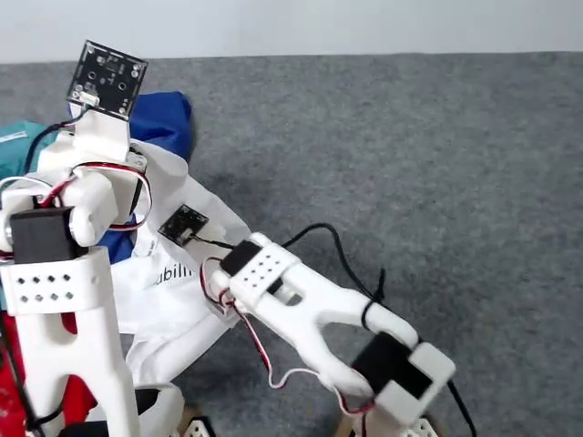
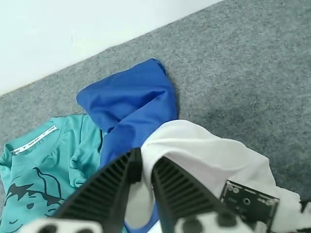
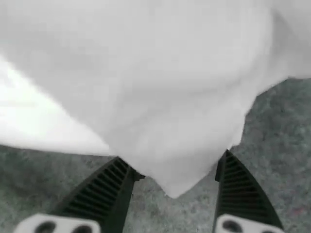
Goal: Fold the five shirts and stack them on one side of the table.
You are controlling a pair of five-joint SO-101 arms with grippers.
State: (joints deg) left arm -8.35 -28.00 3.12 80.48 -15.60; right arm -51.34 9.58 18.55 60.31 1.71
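- My left jaws are closed almost together on a fold of the white shirt (image 2: 204, 150). White cloth shows in the narrow gap between them.
- My right jaws stand wide apart, low over the grey worktop (image 1: 410, 164), gripping nothing. The white shirt's loose edge hangs between them, and I cannot tell whether it touches either one.
- From the high view, the white shirt lies rumpled between my two arms.
- The blue shirt (image 2: 131, 107) is bunched just beyond the white one and partly under it.
- The teal shirt (image 2: 43, 160) lies against the blue one, print up.
- A red shirt (image 1: 11, 350) shows by my left arm's base.
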